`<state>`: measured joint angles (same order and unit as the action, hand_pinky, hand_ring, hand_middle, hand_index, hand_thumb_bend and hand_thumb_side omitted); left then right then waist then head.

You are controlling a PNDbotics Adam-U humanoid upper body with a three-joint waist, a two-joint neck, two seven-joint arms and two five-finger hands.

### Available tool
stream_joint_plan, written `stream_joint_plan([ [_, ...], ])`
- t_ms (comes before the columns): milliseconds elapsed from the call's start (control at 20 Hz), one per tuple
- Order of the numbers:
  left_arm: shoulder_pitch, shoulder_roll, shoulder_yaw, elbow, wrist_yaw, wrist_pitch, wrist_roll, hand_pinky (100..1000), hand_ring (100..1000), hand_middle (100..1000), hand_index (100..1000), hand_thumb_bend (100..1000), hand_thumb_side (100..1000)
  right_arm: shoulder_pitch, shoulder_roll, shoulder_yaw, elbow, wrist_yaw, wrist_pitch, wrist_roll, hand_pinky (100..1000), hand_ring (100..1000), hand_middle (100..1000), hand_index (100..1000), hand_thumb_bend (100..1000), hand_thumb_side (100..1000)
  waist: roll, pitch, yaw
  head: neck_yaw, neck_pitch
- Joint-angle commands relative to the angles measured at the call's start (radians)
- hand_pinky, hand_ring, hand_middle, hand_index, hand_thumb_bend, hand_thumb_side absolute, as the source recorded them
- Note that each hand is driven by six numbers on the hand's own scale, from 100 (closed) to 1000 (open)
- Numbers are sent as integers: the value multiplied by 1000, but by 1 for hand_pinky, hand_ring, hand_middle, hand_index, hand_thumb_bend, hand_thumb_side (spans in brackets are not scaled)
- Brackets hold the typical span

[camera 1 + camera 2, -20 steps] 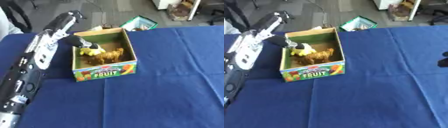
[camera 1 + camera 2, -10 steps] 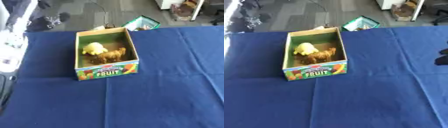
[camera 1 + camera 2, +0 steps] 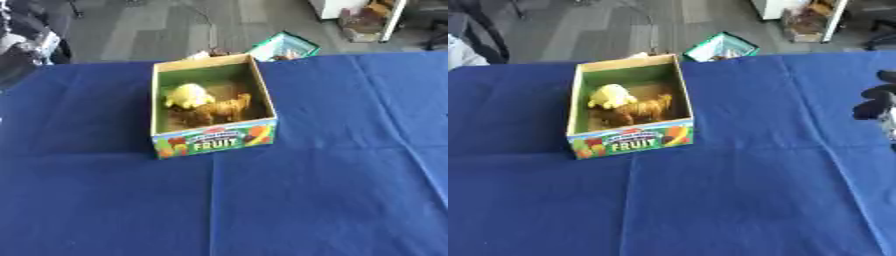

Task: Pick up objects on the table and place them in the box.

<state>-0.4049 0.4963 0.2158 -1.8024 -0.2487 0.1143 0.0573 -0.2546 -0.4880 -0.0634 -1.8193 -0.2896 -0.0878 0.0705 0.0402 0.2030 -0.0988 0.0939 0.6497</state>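
Box loaded, cloth bare of further objects

Counter (image 3: 289, 200) comes first: a wide surface under a blue cloth, and no loose object shows on it in either eye view. Toward its far left stands the box (image 3: 213, 140), an open cardboard carton with "FRUIT" printed on its near wall and a green lining inside. Within the box lie the task's things: a brown toy animal (image 3: 217, 109) along the middle and a yellow toy (image 3: 187, 95) just beside it, toward the far left corner; the two appear to touch, though the blur makes that uncertain. Beyond the counter's far edge, on the floor, sits a green-and-white package (image 3: 285, 46), well apart from the box.

Right hand (image 3: 877, 102) shows only at the right edge of the right eye view, dark fingers curled, holding nothing, well apart from the box. The left hand shows partly at the top-left corner of the left eye view.

As a judgement, the placing step looks finished. The next move calls for scanning the cloth for any object left, and otherwise keeping both hands clear of the box.
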Motion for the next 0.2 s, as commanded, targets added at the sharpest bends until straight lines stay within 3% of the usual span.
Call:
stream_joint_plan([
  [50, 27, -20, 31, -53, 62, 16, 32, 606, 558, 610, 769, 478, 614, -8, -29, -10, -12, -2, -3, -1, 629, 601, 617, 822, 100, 331, -3, -18, 5, -11, 12],
  [200, 65, -54, 38, -75, 98, 31, 35, 600, 550, 602, 766, 471, 610, -5, -25, -10, -11, 0, -2, -3, 629, 601, 617, 823, 100, 331, -3, -20, 11, -19, 23],
])
